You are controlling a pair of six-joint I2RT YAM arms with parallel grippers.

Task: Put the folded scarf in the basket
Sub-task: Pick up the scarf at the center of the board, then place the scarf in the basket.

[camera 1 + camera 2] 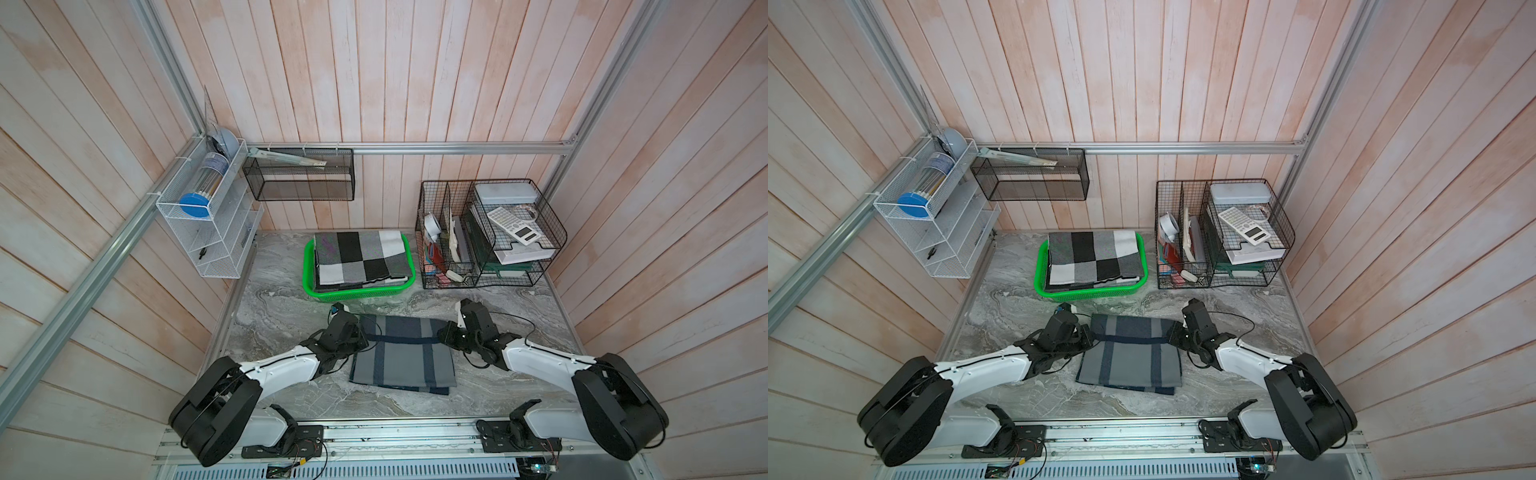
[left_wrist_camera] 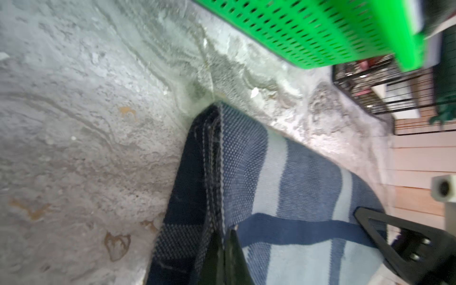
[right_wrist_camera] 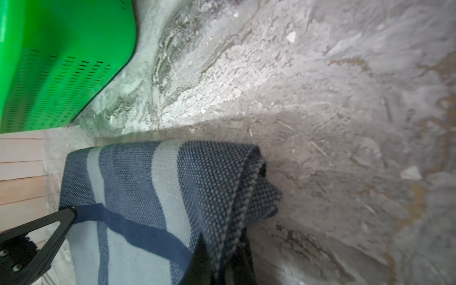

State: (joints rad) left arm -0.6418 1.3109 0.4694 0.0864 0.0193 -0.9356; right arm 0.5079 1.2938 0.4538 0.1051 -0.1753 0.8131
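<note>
Wooden plank walls [image 1: 374, 83], pale pink and whitewashed, close in 3 sides of the cell, with aluminium rails [image 1: 457, 147] running along them. Below lies 1 grey marble-patterned tabletop [image 1: 291, 316], veined and slightly stained. 2 white-and-black arms [image 1: 282, 368] reach in from the near edge.

3 wire holders are in sight:
- 1 black wire organizer [image 1: 446, 183] stands on the table at the back right, with a calculator [image 1: 513, 226] on top.
- 1 black mesh shelf [image 1: 299, 191] hangs on the back wall.
- 1 white wire rack [image 1: 216, 249] hangs on the left wall.

1 bright green perforated basket [image 1: 357, 294] sits at the back centre and already holds 1 folded cloth [image 1: 357, 257] checked in black, white and grey.

1 folded scarf [image 1: 401, 361] lies on the marble in front of the basket, apart from it and between the 2 arms. It is blue-grey knit with pale stripes and navy bands crossing it. Layered dark edges show at both sides.

The left gripper [image 2: 223, 249] is clamped on the scarf's left edge near its far corner. The right gripper [image 3: 222, 251] pinches the right edge likewise. Whether the far end is raised off the marble cannot be told.
</note>
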